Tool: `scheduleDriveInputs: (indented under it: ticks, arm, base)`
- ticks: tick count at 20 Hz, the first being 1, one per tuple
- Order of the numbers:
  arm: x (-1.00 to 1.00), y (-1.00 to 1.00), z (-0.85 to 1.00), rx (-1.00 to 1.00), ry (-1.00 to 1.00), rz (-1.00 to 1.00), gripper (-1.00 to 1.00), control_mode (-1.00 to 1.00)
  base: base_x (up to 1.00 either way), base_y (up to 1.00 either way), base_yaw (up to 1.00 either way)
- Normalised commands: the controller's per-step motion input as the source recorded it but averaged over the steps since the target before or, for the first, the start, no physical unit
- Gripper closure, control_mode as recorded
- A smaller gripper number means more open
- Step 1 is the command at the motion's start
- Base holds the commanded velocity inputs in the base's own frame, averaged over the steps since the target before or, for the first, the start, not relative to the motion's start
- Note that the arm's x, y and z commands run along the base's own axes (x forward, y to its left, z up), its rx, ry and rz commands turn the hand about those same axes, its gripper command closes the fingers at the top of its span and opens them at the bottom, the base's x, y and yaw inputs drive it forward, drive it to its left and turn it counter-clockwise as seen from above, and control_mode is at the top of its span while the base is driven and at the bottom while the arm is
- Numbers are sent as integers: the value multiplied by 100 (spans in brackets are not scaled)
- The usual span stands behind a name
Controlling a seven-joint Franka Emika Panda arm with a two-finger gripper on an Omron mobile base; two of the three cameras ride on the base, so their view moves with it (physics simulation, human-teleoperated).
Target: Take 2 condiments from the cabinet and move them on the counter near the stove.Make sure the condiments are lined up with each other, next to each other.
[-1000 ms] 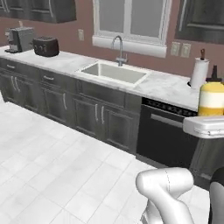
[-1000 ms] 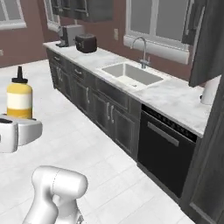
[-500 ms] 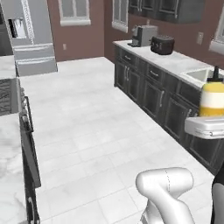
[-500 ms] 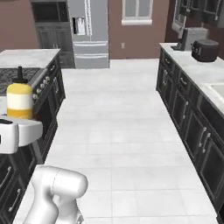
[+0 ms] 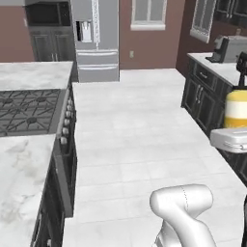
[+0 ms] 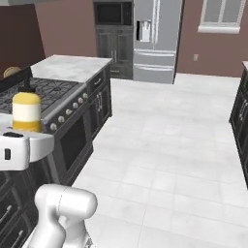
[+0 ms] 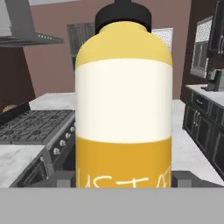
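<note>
My gripper (image 7: 123, 179) is shut on the yellow squeeze bottle (image 7: 123, 109), one of the condiments, which stands upright between the fingers with its dark nozzle on top. The left base view has the bottle (image 5: 236, 110) at the right edge above my white hand, gripper (image 5: 236, 126) around its base. From the right base camera the bottle (image 6: 26, 112) and gripper (image 6: 25, 130) hang at the left, in front of the stove (image 6: 53, 92). The stove (image 5: 26, 111) has black grates and round knobs, with white marble counter (image 5: 21, 169) beside it. The cabinet is out of view.
A steel fridge (image 5: 94, 38) stands at the far wall beside a dark built-in oven unit (image 6: 114, 34). Dark lower cabinets (image 5: 207, 94) with small appliances (image 5: 231, 48) on top line the right side. White tile floor (image 6: 169, 145) lies open between. A range hood (image 7: 26, 39) hangs over the stove.
The whole picture has swung from the sink counter round to the stove and fridge, so the camera has turned. The bottle stays in my gripper as before.
</note>
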Motion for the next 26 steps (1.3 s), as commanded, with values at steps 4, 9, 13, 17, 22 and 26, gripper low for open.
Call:
scheduleDriveInputs:
  ticks: [4, 9, 13, 17, 22, 26]
  arm:
    - [0, 0, 0, 0, 0, 0, 100, 100]
    - [0, 0, 0, 0, 0, 0, 100, 100]
    - [0, 0, 0, 0, 0, 0, 100, 100]
    - [0, 0, 0, 0, 0, 0, 100, 100]
    - [0, 0, 0, 0, 0, 0, 100, 100]
    - [0, 0, 0, 0, 0, 0, 100, 100]
  base:
    - [100, -71, 22]
    - [100, -81, 17]
    - [100, -71, 24]
    - [100, -32, 54]
    - [100, 0, 82]
    - [91, -1, 91]
